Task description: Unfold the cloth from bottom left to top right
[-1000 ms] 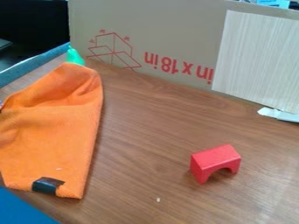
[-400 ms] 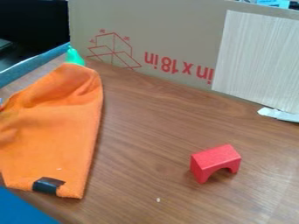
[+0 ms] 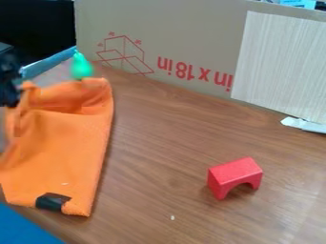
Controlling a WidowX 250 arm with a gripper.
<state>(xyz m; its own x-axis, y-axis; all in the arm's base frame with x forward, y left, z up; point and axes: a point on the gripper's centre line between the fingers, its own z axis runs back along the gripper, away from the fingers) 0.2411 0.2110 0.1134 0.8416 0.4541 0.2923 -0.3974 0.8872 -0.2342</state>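
I count one orange cloth (image 3: 60, 147), one red block (image 3: 234, 177), one green object (image 3: 81, 66), and my one gripper (image 3: 10, 86), whether clenched or released I cannot tell

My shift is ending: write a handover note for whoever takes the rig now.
Gripper: at the left edge, beside the cloth's bunched far end; whether it holds it, I can't tell.
Orange cloth: on the table's left side.
Done: near part lies fairly flat.
Left: probably opening the far folds toward the top right, minding the green object there.
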